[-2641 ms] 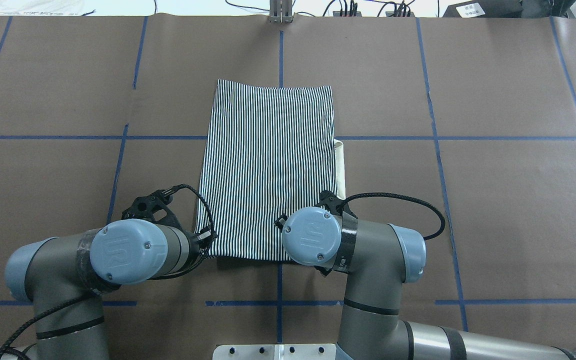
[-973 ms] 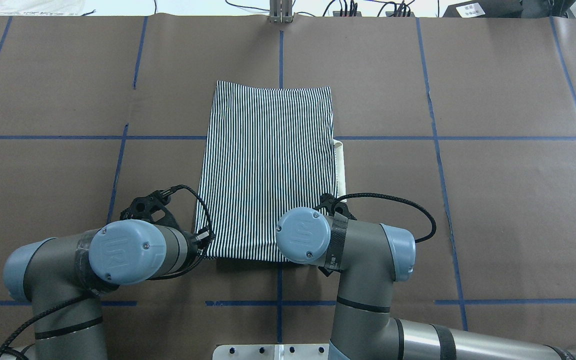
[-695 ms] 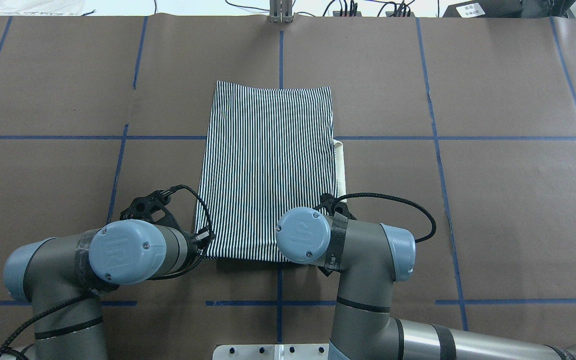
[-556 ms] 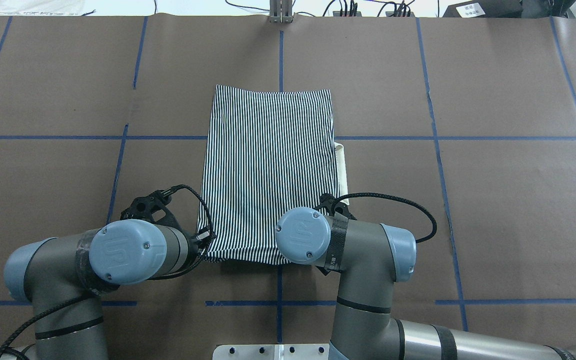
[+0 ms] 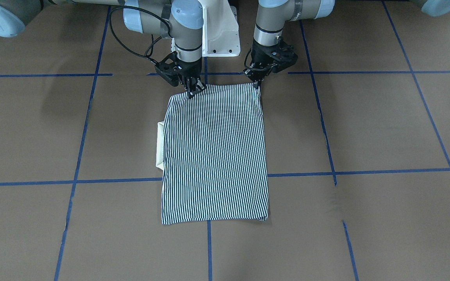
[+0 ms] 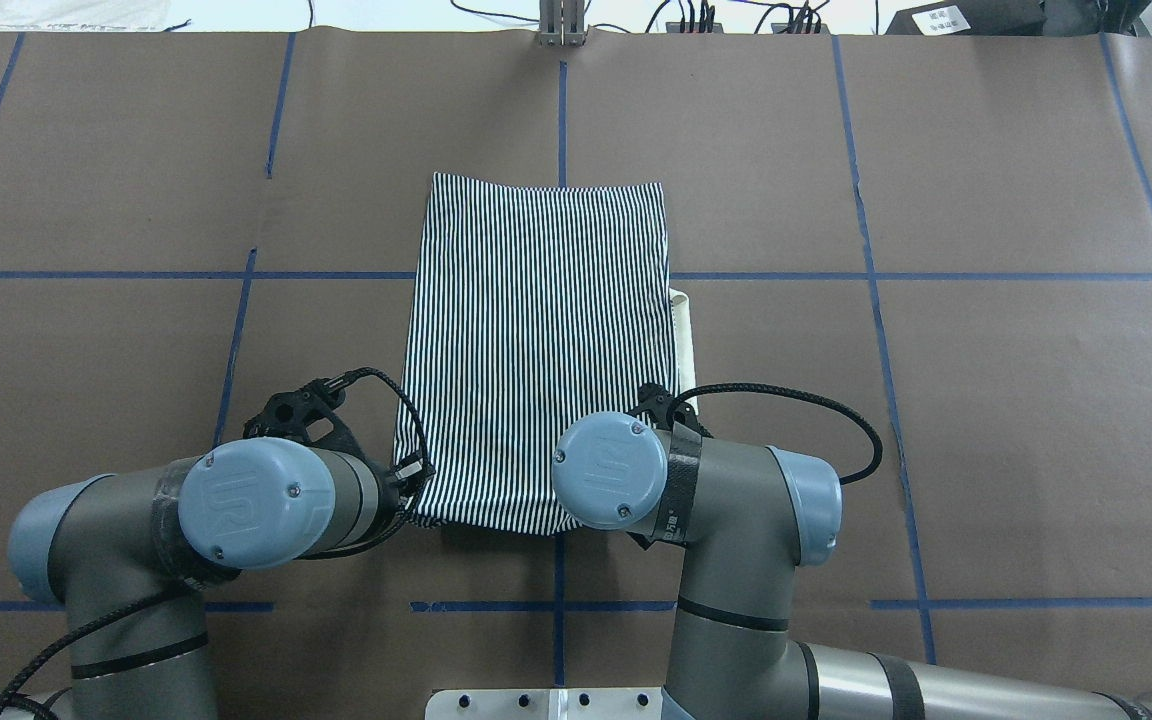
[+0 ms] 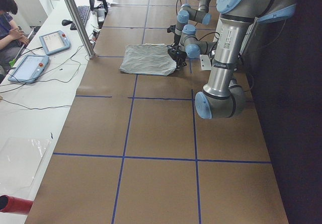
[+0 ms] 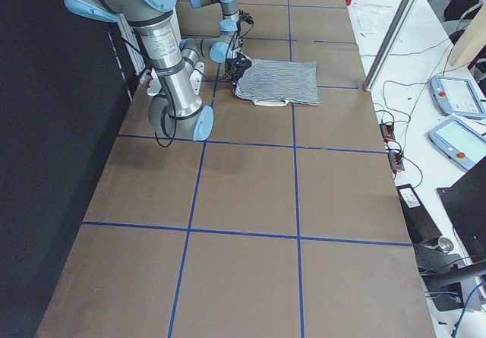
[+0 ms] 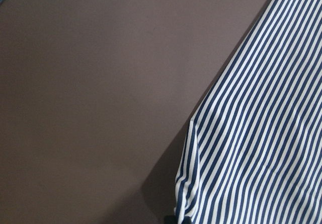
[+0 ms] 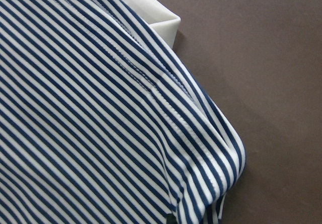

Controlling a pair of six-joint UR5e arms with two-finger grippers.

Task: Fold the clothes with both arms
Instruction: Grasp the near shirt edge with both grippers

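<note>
The clothes are one striped polo shirt [image 5: 215, 156] folded into a tall rectangle on the brown table, back side up. Its cream collar [image 5: 159, 144] pokes out from one long edge. In the front-facing view my left gripper [image 5: 257, 84] and my right gripper [image 5: 193, 90] are each shut on a corner of the edge nearest the robot, which is raised slightly. From overhead the shirt [image 6: 541, 330] runs away from both wrists, and the right wrist hides its fingers. The left wrist view shows bunched stripes [image 9: 261, 133]. The right wrist view shows a pinched fold [image 10: 100, 108] and collar [image 10: 156, 17].
The white pedestal base [image 5: 219, 35] stands behind the grippers. Blue tape lines [image 6: 936, 276] grid the brown paper. A metal post [image 6: 561, 25] rises at the far table edge. In the left view, tablets [image 7: 54, 42] and a seated person [image 7: 10, 22] are beside the table.
The shirt's near edge is still slightly lifted. Its far edge has slid a little towards the robot. The right gripper has closed.
</note>
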